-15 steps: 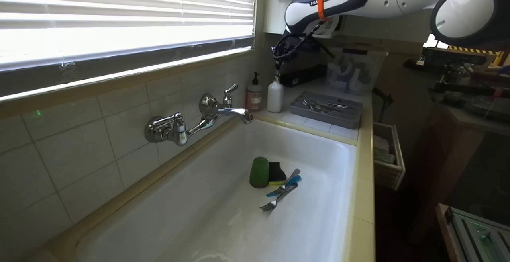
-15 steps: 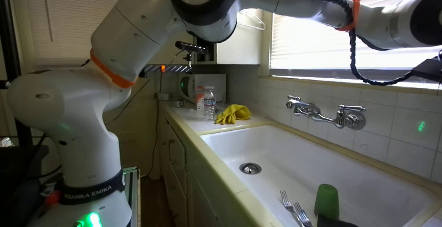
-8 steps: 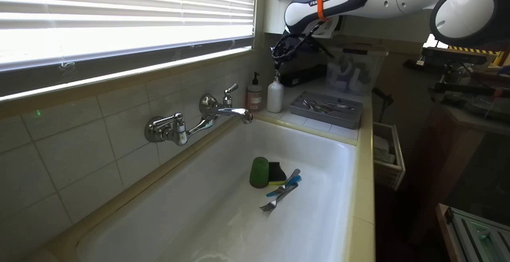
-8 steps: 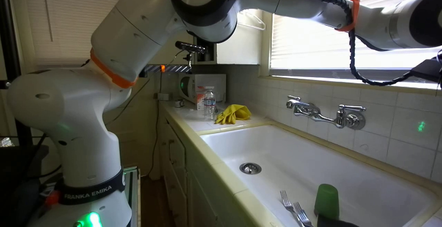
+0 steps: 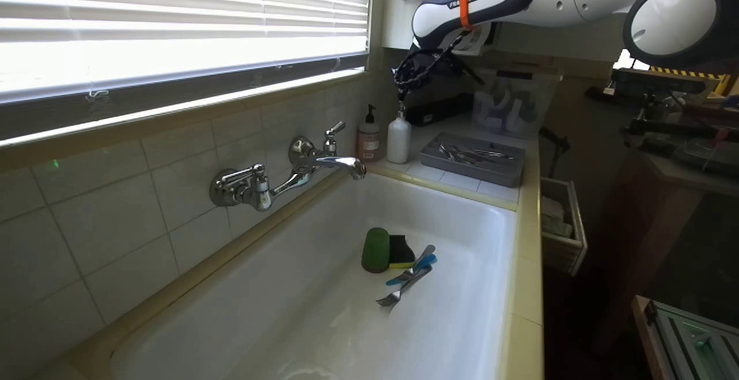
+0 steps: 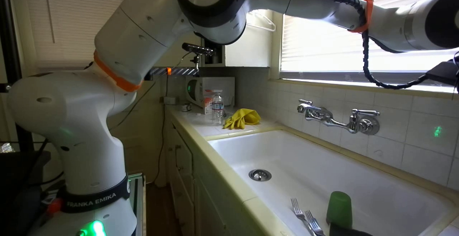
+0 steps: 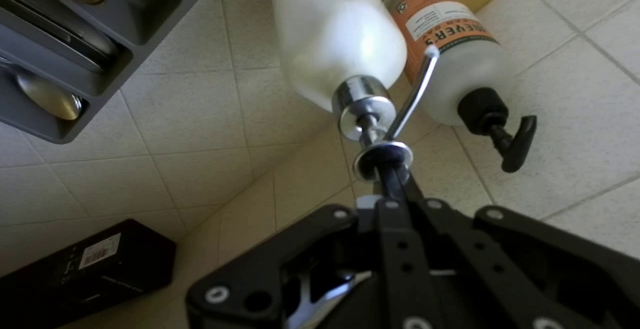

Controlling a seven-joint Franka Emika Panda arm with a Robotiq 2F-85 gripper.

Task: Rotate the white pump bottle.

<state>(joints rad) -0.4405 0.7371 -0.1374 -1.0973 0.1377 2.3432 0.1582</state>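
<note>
One white bottle [image 5: 398,142] stands upright on the counter [image 5: 453,179], between labeled bottle [image 5: 369,143] and tray [image 5: 467,170], and right above it, the gripper [image 7: 392,169]: fingers close together, tips at the pump [image 7: 369,128], any pinch impossible to tell!

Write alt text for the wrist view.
The closed end effector is right at the metal pump head of a white pump bottle. An orange-labelled bottle with a black pump stands beside it; a grey cutlery tray is at upper left and a black box at lower left.
</note>
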